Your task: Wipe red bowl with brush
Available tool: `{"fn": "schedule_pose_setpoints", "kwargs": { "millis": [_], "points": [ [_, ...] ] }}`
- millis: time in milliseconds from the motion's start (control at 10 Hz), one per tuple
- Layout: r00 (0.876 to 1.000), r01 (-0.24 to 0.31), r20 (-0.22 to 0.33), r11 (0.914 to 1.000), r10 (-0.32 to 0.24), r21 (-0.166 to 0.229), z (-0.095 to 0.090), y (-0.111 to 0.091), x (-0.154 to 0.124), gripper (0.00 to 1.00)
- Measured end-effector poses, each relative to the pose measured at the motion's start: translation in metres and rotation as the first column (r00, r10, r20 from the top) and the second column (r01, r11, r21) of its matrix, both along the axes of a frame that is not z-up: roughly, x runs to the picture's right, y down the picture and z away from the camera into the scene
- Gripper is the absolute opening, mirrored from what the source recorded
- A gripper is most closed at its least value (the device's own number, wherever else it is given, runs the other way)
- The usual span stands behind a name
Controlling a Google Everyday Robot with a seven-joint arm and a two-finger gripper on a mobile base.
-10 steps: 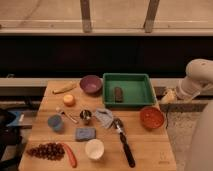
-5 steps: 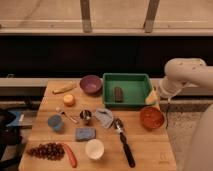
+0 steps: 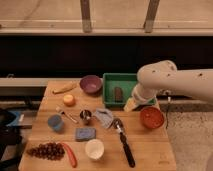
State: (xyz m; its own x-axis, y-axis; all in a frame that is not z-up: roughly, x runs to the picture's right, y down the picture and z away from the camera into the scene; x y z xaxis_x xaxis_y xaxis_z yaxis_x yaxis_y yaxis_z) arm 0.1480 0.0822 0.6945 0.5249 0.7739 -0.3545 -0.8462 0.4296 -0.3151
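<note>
Red bowl (image 3: pixel 151 117) sits at table (image 3: pixel 150 146) edge, claw (image 3: pixel 131 104) over tray (image 3: pixel 120 76) corner.

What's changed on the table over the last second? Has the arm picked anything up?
The arm swung left from beyond the table's right edge. Its gripper now sits at the front right corner of the green tray, just left of the red bowl. Nothing was taken hold of or let go. The brush, the red bowl and the other items lie where they were.
</note>
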Motion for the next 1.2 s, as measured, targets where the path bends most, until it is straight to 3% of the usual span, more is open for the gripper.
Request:
{"fn": "schedule_pose_setpoints", "kwargs": {
  "millis": [100,500,800,1200],
  "points": [
    [0.999,0.031,0.019,0.9995,-0.031,0.001,-0.005,0.007,-0.018,0.72],
    [0.999,0.048,0.024,0.9989,-0.048,0.001,-0.007,0.012,-0.022,0.72],
    [0.997,0.045,0.057,0.9977,-0.042,-0.051,0.007,0.033,-0.036,0.72],
    [0.996,-0.003,0.091,0.992,0.014,-0.126,0.023,0.072,-0.048,0.72]
  ]
}}
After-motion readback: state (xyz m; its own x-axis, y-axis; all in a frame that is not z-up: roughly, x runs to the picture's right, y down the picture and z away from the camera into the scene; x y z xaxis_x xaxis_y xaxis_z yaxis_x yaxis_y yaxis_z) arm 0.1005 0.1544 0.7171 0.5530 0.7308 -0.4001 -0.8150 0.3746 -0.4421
